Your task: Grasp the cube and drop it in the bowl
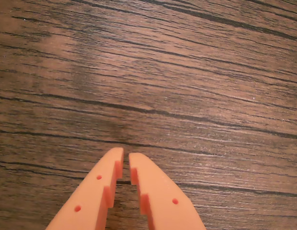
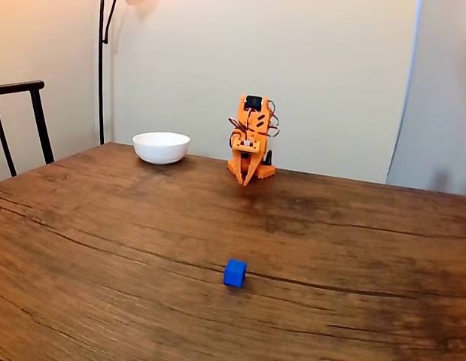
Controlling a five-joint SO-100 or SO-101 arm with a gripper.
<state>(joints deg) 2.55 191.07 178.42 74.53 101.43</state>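
On a wooden counter point(image 2: 105, 226), a white bowl point(image 2: 161, 147) sits at far left in the fixed view, the orange tool point(image 2: 245, 179) beside it folded down, fingers nearly pressed together and empty, the blue cube point(image 2: 235, 272) well apart up front.

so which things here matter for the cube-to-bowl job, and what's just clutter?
Job:
- cube, blue, lying mid-table
- bowl, white, at the far edge of the table
- claw, orange, nearly closed with nothing in it, over bare wood in the wrist view

Clutter:
- chair at the left of the fixed view
- lamp pole
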